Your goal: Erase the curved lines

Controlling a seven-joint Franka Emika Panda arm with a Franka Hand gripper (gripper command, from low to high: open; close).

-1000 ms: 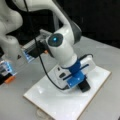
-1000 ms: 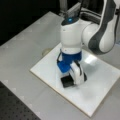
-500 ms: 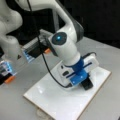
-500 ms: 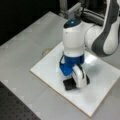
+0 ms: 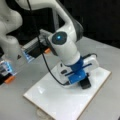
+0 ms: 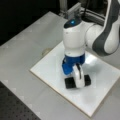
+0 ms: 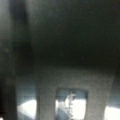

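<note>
The gripper (image 6: 75, 81) presses a black eraser (image 6: 70, 82) flat on the white board (image 6: 50, 70), clamped around it. Its body hides the board beneath; no curve lines show in the wrist view.

Over the last second the gripper (image 5: 84, 81) with the black eraser block (image 6: 76, 82) shifts slightly toward a front view's bottom across the white board (image 6: 50, 70), and the arm's wrist housing (image 5: 65, 47) leans slightly further over it.
</note>
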